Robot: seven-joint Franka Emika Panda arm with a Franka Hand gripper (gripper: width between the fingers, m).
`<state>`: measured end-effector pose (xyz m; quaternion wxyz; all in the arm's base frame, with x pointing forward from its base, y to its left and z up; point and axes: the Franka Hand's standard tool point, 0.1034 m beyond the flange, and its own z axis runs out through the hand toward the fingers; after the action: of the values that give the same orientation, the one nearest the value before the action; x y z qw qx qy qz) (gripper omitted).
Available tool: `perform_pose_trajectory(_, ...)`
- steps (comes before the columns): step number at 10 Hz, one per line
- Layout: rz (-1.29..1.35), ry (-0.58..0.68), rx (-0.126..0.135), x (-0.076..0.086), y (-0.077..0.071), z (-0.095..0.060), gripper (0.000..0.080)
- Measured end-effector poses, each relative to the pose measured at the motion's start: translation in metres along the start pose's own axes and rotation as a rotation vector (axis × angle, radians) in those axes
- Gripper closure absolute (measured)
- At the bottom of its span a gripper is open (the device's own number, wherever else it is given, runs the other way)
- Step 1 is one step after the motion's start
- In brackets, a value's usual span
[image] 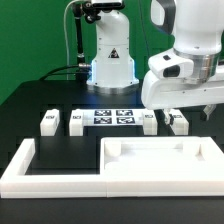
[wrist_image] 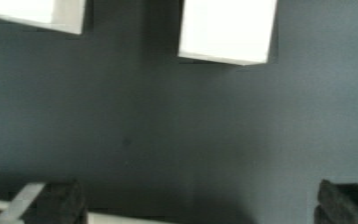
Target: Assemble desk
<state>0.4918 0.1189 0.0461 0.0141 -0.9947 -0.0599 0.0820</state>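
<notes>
The rimmed tabletop (image: pixel 160 178) lay flat at the front of the black table (image: pixel 40 95), its shallow recess facing up like a tray. The low white border fence (image: pixel 25 165) lay just beside it on the exterior view's left. All four legs stood outside the rim, in a row behind it. The first leg (image: pixel 47 122) and second leg (image: pixel 77 121) were on the exterior view's left of the marker board (image: pixel 112 117). The third leg (image: pixel 150 121) and fourth leg (image: pixel 178 122) were on its right. The tool (image: pixel 188 108) hung just in front of the fourth leg, spread wide and holding nothing. In the wrist view its dark fingers (wrist_image: pixel 44 205) stood far apart over bare table. Two white blocks (wrist_image: pixel 229 30) lay beyond them, though which legs these were could not be told.
</notes>
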Motion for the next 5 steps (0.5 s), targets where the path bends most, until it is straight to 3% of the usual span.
perform_pose_trajectory(1,-0.017,-0.042,0.001,-0.007,0.001,0.007,0.0151)
perform_pose_trajectory(2,-0.030,-0.185,-0.002,-0.016,-0.001,0.002,0.0151)
perform_pose_trajectory(4,-0.017,-0.325,0.005,-0.007,-0.006,-0.011,0.0151)
perform_pose_trajectory(5,-0.022,-0.343,0.005,-0.004,-0.010,-0.009,0.0151)
